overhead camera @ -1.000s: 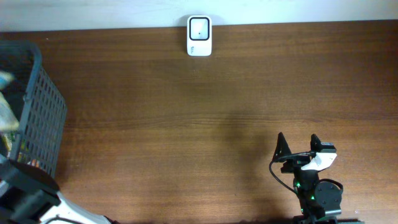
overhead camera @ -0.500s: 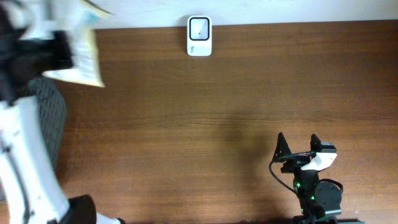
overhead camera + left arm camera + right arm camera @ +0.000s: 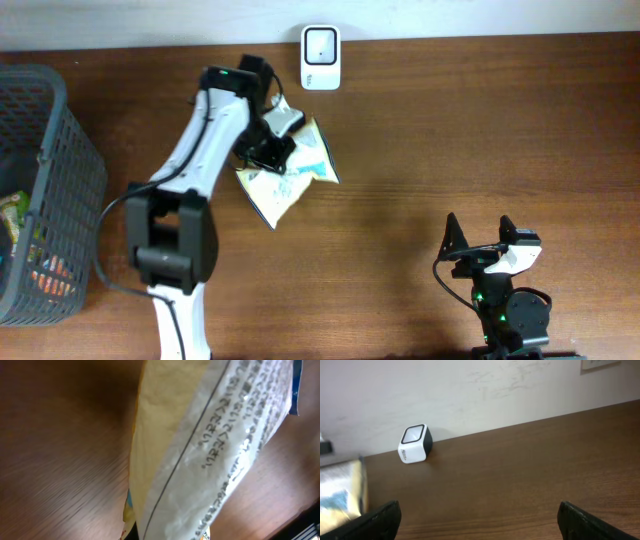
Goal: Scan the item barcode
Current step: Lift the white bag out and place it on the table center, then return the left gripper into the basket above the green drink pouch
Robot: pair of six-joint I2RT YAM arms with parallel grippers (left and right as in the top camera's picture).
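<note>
The item is a yellow and white snack bag (image 3: 292, 172) with blue print, hanging over the table just below and left of the white barcode scanner (image 3: 320, 58). My left gripper (image 3: 272, 141) is shut on the bag's upper edge. The bag (image 3: 200, 450) fills the left wrist view, showing rows of printed text, and it hides the fingers; no barcode shows. At the table's near right, my right gripper (image 3: 478, 235) stands open and holds nothing. In the right wrist view the scanner (image 3: 414, 443) stands against the wall, and the bag (image 3: 340, 495) is at the left edge.
A dark mesh basket (image 3: 62, 150) sits at the table's left edge with other packaged goods (image 3: 14, 215) inside. A white wall runs along the table's far side behind the scanner.
The left arm has lifted the bag out of the basket and swung it right, from the far left corner to just beside the scanner. The right arm has not moved.
</note>
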